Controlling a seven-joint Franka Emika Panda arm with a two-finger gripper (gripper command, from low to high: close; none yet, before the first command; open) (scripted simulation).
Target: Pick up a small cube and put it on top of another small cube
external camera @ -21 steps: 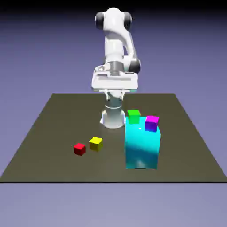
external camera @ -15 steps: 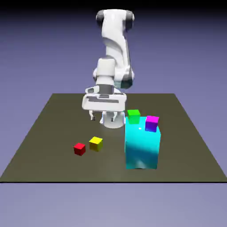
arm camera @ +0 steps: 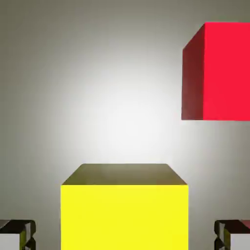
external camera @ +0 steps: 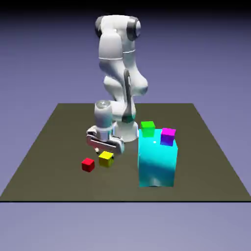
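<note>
The small yellow cube (external camera: 106, 159) rests on the dark table, left of centre in the exterior view. My gripper (external camera: 105, 151) has come down right over it, open, with a finger on each side. In the hand view the yellow cube (arm camera: 124, 210) fills the bottom middle, and the two fingertips (arm camera: 17, 234) stand well apart at the lower corners without touching it. A red cube (external camera: 88, 164) lies just to the exterior view's left of the yellow one; the hand view has the red cube (arm camera: 219, 71) at its upper right.
A tall cyan block (external camera: 157, 162) stands on the table (external camera: 49, 147) to the exterior view's right of the gripper. On its top sit a green cube (external camera: 147, 128) and a magenta cube (external camera: 167, 136). The robot's base (external camera: 125, 130) rises behind.
The arm has swung down and toward the exterior view's left, from high above the table to the yellow cube. The gripper stays open. No cube has moved.
</note>
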